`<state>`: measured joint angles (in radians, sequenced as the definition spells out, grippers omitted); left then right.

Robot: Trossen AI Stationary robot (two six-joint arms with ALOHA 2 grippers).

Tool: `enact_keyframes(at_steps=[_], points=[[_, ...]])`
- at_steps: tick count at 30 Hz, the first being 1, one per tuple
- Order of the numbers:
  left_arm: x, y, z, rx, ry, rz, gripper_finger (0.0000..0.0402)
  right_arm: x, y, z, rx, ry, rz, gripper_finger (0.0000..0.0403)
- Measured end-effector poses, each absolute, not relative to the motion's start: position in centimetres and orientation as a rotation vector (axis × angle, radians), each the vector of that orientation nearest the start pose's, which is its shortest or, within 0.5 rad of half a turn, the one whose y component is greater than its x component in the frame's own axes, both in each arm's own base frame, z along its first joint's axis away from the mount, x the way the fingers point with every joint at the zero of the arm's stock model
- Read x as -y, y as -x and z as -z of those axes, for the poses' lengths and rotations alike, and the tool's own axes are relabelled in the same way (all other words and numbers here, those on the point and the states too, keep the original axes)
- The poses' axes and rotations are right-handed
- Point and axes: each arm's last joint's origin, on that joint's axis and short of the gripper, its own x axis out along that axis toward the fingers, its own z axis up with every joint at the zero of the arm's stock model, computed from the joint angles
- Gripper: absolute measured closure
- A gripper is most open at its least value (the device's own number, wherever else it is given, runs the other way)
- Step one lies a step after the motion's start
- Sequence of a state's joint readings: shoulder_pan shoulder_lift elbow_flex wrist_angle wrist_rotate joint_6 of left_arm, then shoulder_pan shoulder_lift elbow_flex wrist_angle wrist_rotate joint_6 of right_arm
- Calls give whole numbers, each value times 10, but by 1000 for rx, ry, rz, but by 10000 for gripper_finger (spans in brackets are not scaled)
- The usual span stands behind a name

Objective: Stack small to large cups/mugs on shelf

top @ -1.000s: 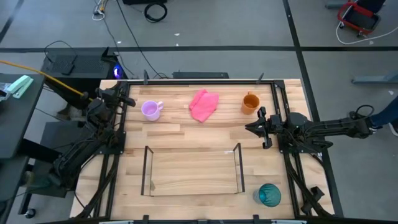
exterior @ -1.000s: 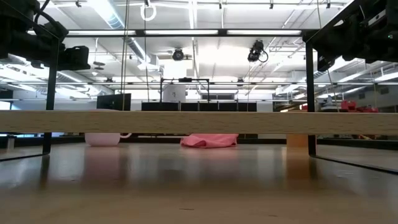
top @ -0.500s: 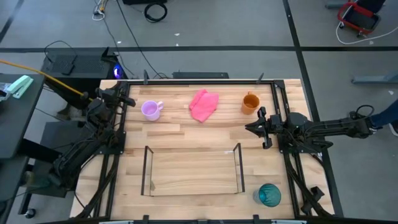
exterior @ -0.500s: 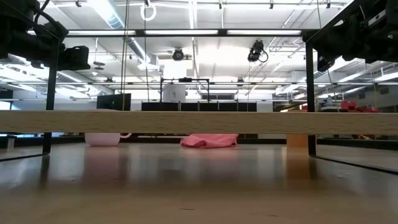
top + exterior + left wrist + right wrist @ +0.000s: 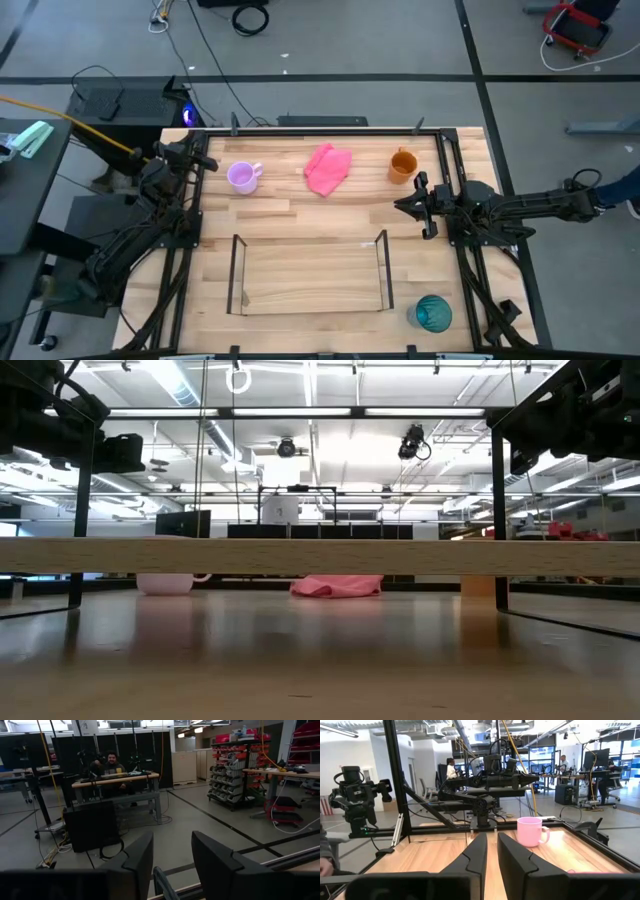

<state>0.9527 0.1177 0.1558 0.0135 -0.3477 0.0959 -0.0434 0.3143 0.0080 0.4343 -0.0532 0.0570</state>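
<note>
Shelf [image 5: 310, 282]: empty, near the front edge, long side running left to right.
Teal cup [image 5: 433, 313]: upright, just right of the shelf.
Orange mug [image 5: 402, 164]: back right.
Lilac mug [image 5: 242, 177]: back left, handle pointing right.
Left gripper [image 5: 167, 865]: fingers parted, holding nothing, at the left edge.
Right gripper [image 5: 489, 852]: fingers slightly apart, empty, at the right edge.

Table [image 5: 300, 225] bears mugs, cup, cloth [image 5: 327, 168], shelf [image 5: 310, 275].

In the low view the shelf's wood edge [image 5: 320, 556] hides the tops of the lilac mug [image 5: 168, 583], the pink cloth [image 5: 336, 586] and the orange mug [image 5: 478, 585]. The teal cup is not seen there. In the right wrist view, the cloth [image 5: 580, 871] is mostly hidden by the gripper's finger.
</note>
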Motion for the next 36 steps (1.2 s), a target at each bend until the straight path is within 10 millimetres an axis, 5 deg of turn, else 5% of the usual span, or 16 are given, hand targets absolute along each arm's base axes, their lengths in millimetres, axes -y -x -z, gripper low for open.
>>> enact_keyframes(at_steps=[23,31,36], points=[[-83,-47,-209,-10,-98,-1302,254,4,-116,-181,127,-51,-13,352],[-83,-47,-209,-10,-98,-1302,255,4,-116,-181,128,76,-5,352],[-83,-47,-214,-24,-216,-1307,262,4,-116,-181,128,28,-8,352]])
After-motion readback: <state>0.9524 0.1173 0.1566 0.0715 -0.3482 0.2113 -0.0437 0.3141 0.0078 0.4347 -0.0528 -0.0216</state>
